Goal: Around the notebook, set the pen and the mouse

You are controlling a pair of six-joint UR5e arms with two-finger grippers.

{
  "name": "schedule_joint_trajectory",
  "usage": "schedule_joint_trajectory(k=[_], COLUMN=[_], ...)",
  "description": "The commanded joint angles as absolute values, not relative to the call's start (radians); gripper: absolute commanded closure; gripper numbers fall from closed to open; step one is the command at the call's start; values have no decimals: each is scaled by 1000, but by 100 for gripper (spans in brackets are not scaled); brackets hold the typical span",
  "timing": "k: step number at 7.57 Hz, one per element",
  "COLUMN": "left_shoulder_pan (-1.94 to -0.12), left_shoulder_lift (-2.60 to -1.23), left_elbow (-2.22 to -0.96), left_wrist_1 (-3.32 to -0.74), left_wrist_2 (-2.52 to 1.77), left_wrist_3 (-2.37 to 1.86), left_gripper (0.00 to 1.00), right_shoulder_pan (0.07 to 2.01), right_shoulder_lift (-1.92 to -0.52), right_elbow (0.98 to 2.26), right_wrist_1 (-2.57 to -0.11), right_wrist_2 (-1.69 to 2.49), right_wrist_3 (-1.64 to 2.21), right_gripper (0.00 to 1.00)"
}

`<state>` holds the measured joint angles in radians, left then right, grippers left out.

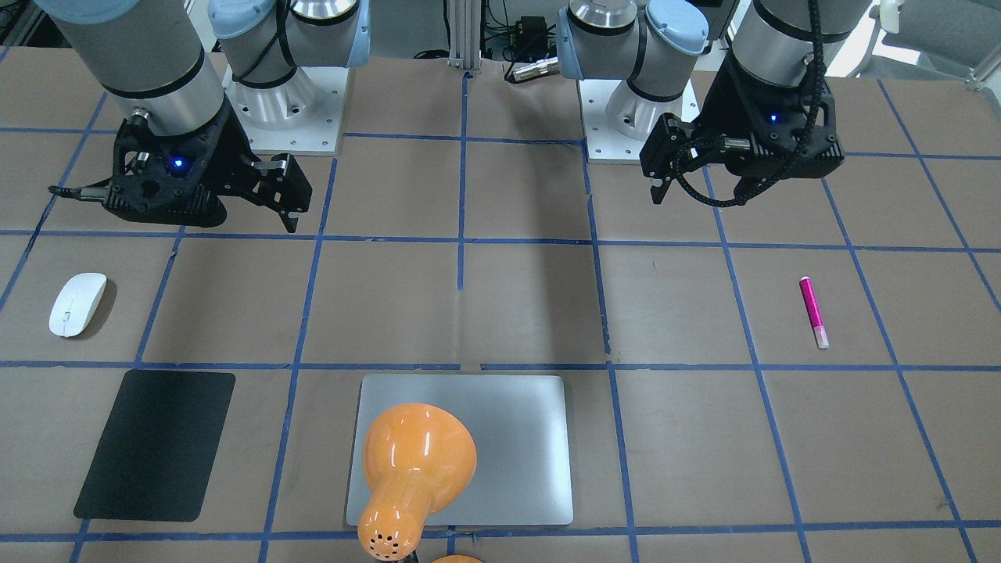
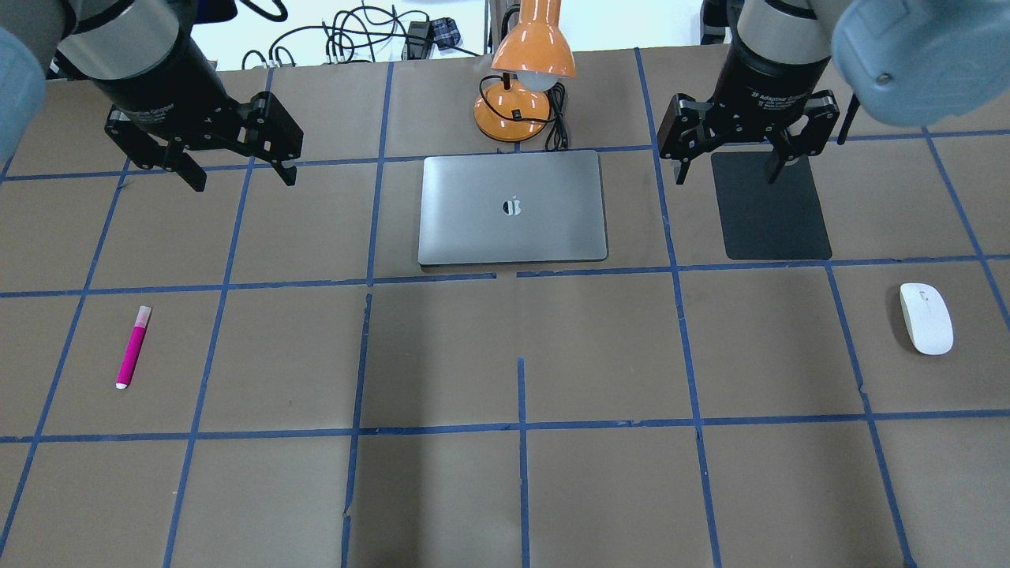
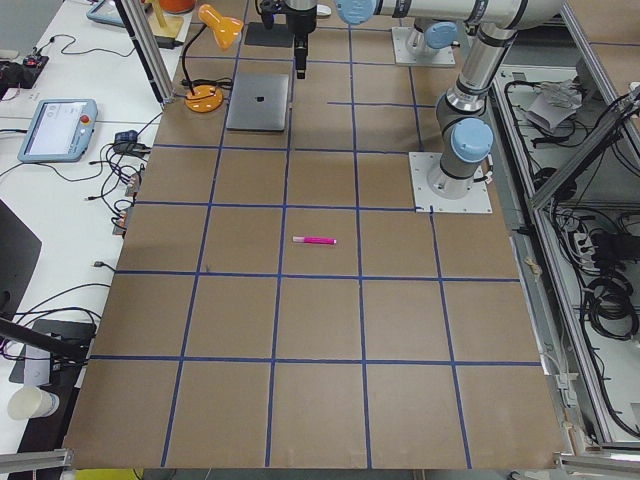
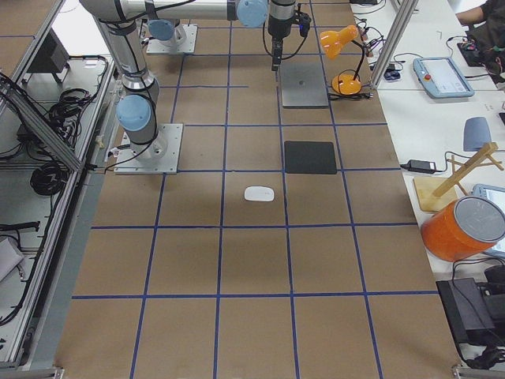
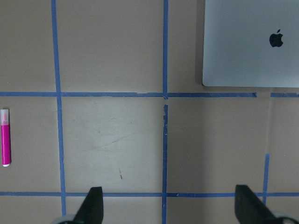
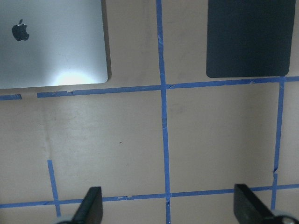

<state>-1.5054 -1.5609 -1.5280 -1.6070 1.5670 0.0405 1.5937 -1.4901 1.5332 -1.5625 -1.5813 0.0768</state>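
The silver-grey notebook (image 2: 513, 207) lies closed at the table's far middle, also visible as the notebook (image 1: 500, 446) in the front view. A magenta pen (image 2: 132, 347) rests on the table's left side, pale cap pointing away from the robot; the left wrist view catches the pen (image 5: 5, 137) at its left edge. The white mouse (image 2: 926, 317) sits at the right side. My left gripper (image 2: 237, 167) hangs open high over the table, far from the pen. My right gripper (image 2: 730, 162) hangs open above bare table, away from the mouse. Nothing is between either pair of fingers.
An orange desk lamp (image 2: 525, 71) with a black cord stands just behind the notebook, its shade leaning over it. A thin black mat (image 2: 769, 207) lies right of the notebook. Blue tape lines grid the brown table (image 2: 521, 489).
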Motion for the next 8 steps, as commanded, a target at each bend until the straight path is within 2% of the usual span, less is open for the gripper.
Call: schedule_joint_trajectory(k=[1, 2, 3, 5, 6, 7, 8], left_shoulder_pan=[-1352, -1235, -1118, -960, -900, -885, -882], left_shoulder_lift=[-1560, -1572, -1598, -1662, -1701, -1747, -1799], left_elbow=[-1570, -1619, -1682, -1913, -2047, -2125, -2135], left_wrist_1=[-1611, -1595, -1509, -1136, -921, -770, -732], left_wrist_2=[1595, 1639, 1641, 1638, 1628, 1625, 1626], left_wrist_3=[212, 312, 439, 741, 811, 854, 885], left_gripper=[0, 0, 0, 0, 0, 0, 0], right_shoulder_pan=[1487, 1391, 1312, 1127, 1033, 976, 941], right_shoulder_lift=[-1485, -1477, -1461, -1440, -1418, -1363, -1309], right_elbow=[1574, 1619, 1694, 1863, 1911, 1930, 1934], right_wrist_1=[-1571, -1597, -1753, -2036, -2069, -2097, -2179], right_wrist_2=[-1583, -1572, -1581, -1578, -1577, -1571, -1584], right_wrist_3=[-7, -115, -229, -488, -628, -685, -693], right_gripper=[0, 0, 0, 0, 0, 0, 0])
